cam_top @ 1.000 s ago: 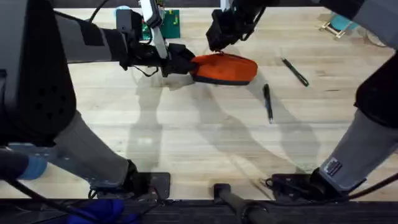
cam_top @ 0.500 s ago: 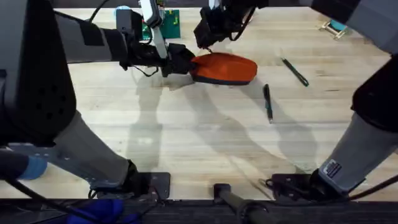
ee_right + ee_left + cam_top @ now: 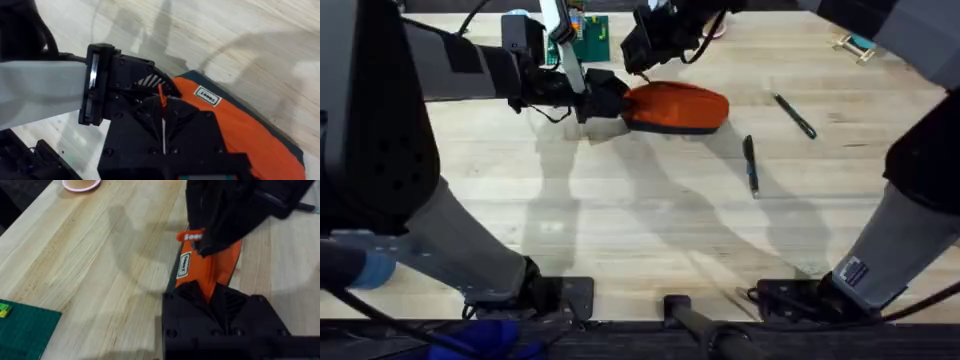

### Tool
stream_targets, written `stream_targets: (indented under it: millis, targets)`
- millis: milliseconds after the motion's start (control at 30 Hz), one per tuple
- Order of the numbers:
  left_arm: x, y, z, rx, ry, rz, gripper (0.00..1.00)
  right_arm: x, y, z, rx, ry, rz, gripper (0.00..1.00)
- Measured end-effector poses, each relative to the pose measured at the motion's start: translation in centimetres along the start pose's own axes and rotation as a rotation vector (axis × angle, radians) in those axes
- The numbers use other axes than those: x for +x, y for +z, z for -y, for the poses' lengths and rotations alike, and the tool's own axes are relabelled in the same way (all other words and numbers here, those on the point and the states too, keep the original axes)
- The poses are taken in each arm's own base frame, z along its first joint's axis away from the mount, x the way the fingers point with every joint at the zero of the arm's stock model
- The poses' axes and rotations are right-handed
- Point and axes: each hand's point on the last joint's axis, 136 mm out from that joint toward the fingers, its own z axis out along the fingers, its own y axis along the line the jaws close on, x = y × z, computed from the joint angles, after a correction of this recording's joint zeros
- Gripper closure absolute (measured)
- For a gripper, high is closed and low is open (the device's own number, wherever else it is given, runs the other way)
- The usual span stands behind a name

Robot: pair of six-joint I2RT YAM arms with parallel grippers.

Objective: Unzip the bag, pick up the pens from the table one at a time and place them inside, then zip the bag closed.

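Observation:
The orange bag point(image 3: 680, 105) with its dark bottom band lies on the table point(image 3: 640, 230) at the far middle. My left gripper point(image 3: 610, 100) is shut on the bag's left end, its own view showing the orange fabric point(image 3: 222, 265) pinched between its fingers. My right gripper point(image 3: 642, 68) hovers just above that same end, shut on the orange zipper pull tab point(image 3: 192, 235), which also shows as a thin strip point(image 3: 161, 96) between its fingers. Two dark pens lie to the right of the bag: one point(image 3: 751, 165) nearer, one point(image 3: 794, 115) farther right.
A green mat point(image 3: 592, 35) sits at the far edge behind the left arm. A pink round dish point(image 3: 80, 184) stands beyond the bag. A small yellowish and teal item point(image 3: 858, 42) lies at the far right. Bare wood stretches across the near half.
My right gripper has moved left along the top of the bag, from near its middle to over its left end. The left gripper has kept its hold.

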Motion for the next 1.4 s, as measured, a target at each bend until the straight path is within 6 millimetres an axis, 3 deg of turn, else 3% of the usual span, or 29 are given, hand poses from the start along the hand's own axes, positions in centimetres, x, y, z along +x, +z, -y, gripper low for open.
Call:
stream_targets:
  millis: [1033, 1267, 1400]
  targets:
    - [0.0, 0.0, 0.0, 0.002, -0.003, -0.001, 0.959, 0.5, 1.0, -3.1, -0.02, -0.063, -0.005, 0.97]
    - [0.0, 0.0, 0.0, 0.001, -0.001, -0.001, 0.959, 0.2, 0.9, -4.5, -0.082, -0.068, 0.005, 0.858]
    - [0.0, 0.0, 0.0, 0.001, -0.001, -0.001, 0.959, -0.2, 0.5, -3.4, -0.084, -0.033, 0.012, 0.768]
